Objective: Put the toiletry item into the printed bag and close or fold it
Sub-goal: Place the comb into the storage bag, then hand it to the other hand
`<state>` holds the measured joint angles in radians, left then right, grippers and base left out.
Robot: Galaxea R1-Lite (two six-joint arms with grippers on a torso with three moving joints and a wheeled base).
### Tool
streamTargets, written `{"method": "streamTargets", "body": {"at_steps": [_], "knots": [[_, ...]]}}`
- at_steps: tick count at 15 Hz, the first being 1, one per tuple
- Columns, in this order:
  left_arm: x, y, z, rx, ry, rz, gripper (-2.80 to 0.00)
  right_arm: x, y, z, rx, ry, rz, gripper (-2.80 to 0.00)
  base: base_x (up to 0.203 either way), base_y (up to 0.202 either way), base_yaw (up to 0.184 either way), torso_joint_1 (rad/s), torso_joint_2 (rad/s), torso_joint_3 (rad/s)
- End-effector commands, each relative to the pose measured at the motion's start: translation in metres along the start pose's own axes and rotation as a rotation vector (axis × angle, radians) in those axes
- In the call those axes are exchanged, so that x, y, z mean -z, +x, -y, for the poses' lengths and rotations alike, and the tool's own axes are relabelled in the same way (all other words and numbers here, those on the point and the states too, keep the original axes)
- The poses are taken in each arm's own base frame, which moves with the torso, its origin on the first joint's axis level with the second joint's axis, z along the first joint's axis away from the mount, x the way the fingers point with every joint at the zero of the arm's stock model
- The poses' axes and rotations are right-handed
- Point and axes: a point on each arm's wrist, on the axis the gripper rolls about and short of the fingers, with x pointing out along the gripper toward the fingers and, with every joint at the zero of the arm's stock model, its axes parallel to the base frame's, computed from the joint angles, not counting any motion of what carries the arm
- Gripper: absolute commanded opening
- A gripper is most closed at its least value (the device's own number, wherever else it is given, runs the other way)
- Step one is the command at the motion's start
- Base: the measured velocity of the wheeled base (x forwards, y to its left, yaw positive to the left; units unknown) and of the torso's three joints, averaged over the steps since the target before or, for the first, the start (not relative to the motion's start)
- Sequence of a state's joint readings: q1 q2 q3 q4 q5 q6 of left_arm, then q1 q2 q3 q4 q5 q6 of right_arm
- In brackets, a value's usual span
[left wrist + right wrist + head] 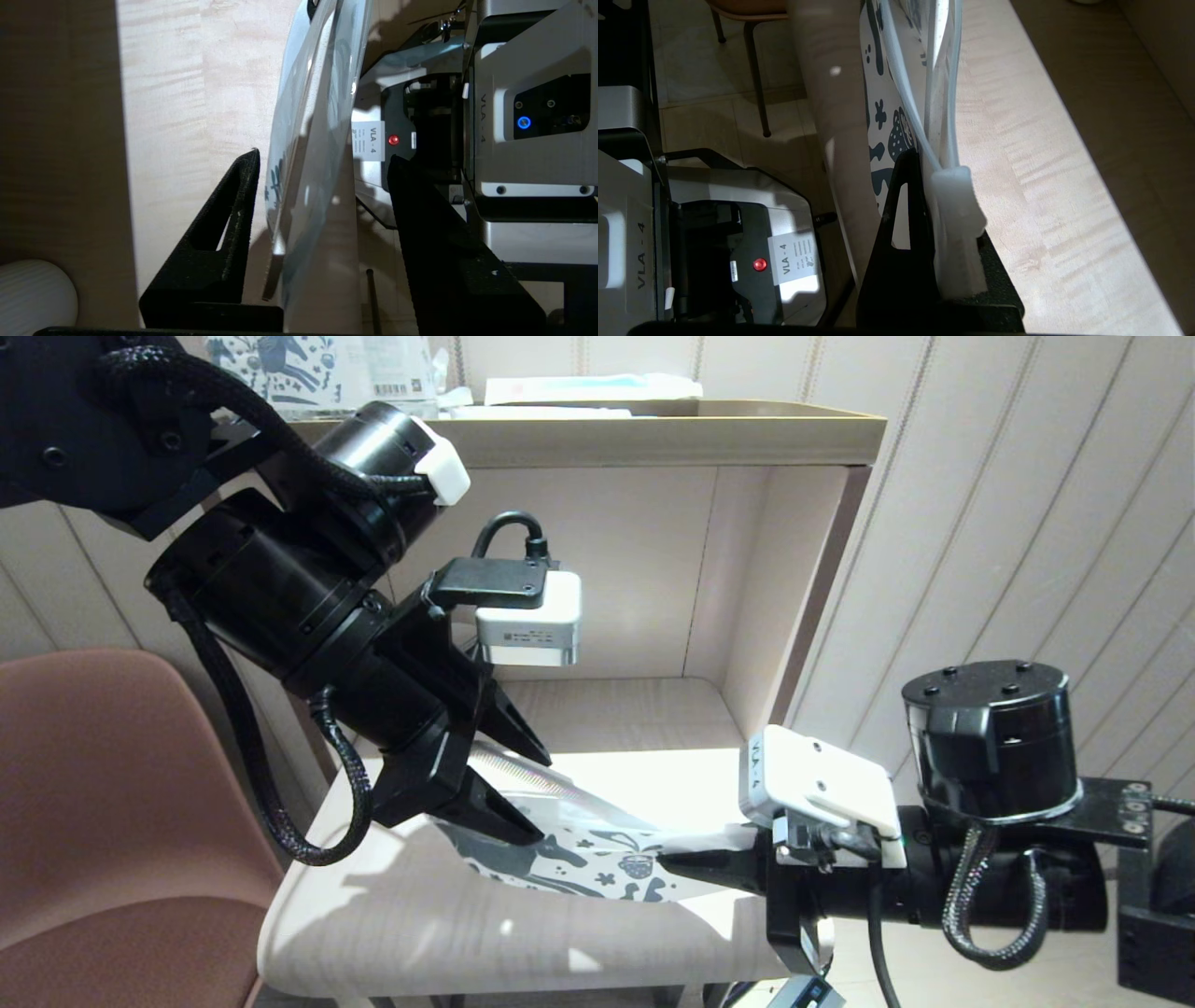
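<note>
Printed bag [597, 868]: thin glossy plastic pouch, white with dark blue horse, cup and flower shapes; held off the pale wood-grain table [448, 933], by the right gripper alone. Long axis runs left to right in the head view, zip edge uppermost and tilted.

Right gripper [677, 866]: black tapered fingers pressed together on the bag's right end, at the white slider tab [957, 200] — a small blocky plastic piece on the zip rails.

Left gripper [537, 793]: fingers spread, one on each side of the bag's left end. In the left wrist view the film stands in the gap, close to one textured pad [245, 186], well apart from the other.

Toiletry item: cannot be made out.

Table front edge is rounded; bare surface lies under the bag. Alcove wall rises behind. Brown chair [103, 821] beside the table's left. Ribbed white mug [32, 294] near the left gripper.
</note>
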<state>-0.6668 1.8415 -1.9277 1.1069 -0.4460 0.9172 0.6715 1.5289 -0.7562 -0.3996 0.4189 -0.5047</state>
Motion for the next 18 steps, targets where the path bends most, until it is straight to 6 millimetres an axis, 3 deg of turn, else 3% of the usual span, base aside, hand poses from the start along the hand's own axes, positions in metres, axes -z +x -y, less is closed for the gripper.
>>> {"method": "streamTargets", "body": {"at_steps": [1,4,9,15,18], "knots": [[-0.001,-0.002,0.001,-0.002,0.007,0.004,0.0,0.001,0.0,-0.001,-0.003,-0.002,-0.003,-2.8,0.0,0.0,0.0,0.0,0.0,0.0],[-0.001,-0.008,0.003,-0.015,0.005,0.009,0.0,0.003,0.0,-0.001,-0.007,0.002,-0.008,-2.8,0.0,0.0,0.0,0.0,0.0,0.0],[0.014,-0.038,0.0,-0.105,-0.044,0.014,0.0,0.003,0.0,-0.002,-0.006,0.001,-0.007,-2.8,0.0,0.0,0.0,0.0,0.0,0.0],[0.056,-0.088,-0.011,-0.24,-0.188,0.069,0.0,0.0,-0.004,0.0,0.004,0.001,0.003,-2.8,0.0,0.0,0.0,0.0,0.0,0.0],[0.077,-0.109,-0.013,-0.238,-0.326,0.184,0.0,-0.004,-0.008,0.0,0.011,-0.003,0.018,-2.8,0.0,0.0,0.0,0.0,0.0,0.0]]}}
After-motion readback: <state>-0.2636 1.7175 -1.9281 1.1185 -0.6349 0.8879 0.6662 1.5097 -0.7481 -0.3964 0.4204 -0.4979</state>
